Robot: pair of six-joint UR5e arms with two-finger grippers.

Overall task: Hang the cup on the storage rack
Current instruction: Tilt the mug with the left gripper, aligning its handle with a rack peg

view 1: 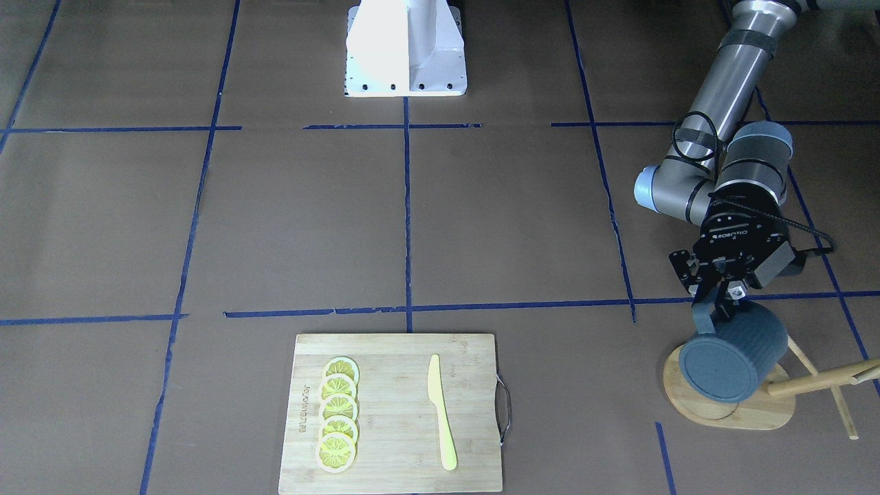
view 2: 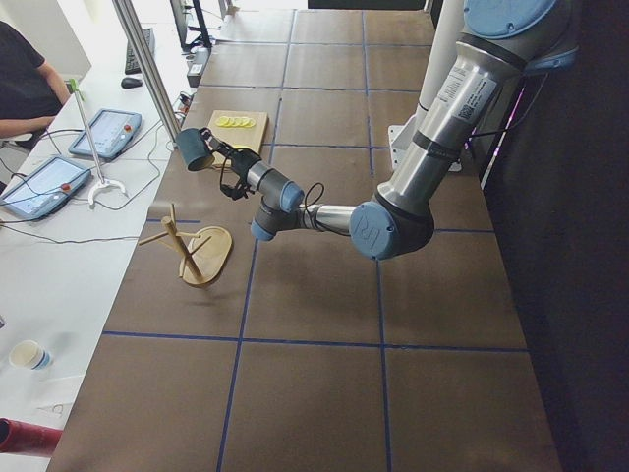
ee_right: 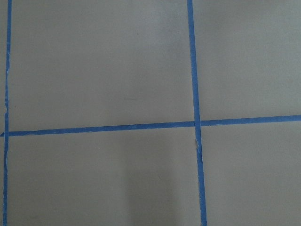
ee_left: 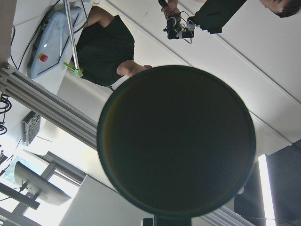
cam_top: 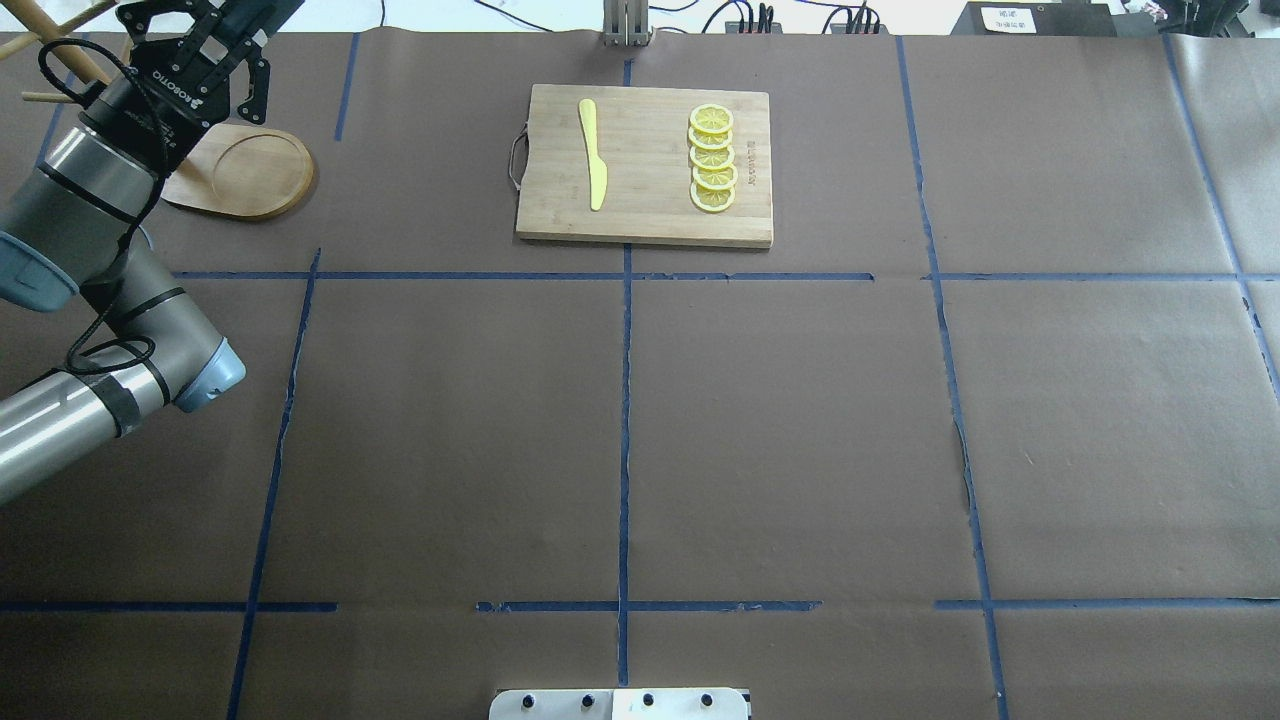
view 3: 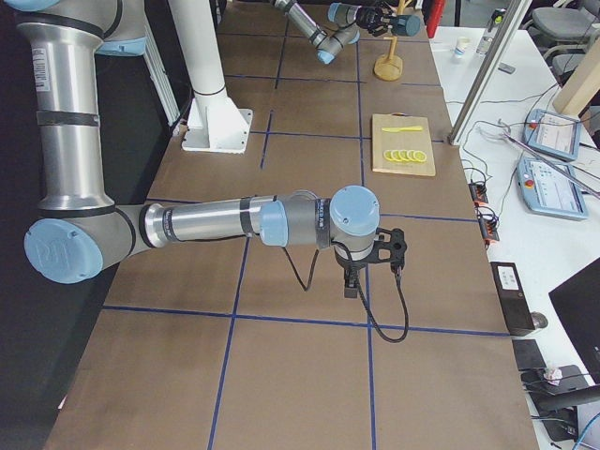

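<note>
The left gripper [view 1: 718, 302] is clamped on the squared handle of the cup [view 1: 739, 350], which hangs tipped on its side just beneath the fingers. The storage rack [view 1: 749, 412] stands on the table [view 1: 481, 227] below the gripper, apart from the cup. The right gripper [view 3: 389, 251] hovers low over the table, well away; its jaws are wide open.

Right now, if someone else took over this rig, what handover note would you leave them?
Left gripper: fingers shut on the cup by its handle. The cup is held on its side in the air, close by the storage rack.
Right gripper: far from both; wide open.
Done: cup lifted and brought near the rack.
Left: slide the handle onto a peg, then release.
</note>
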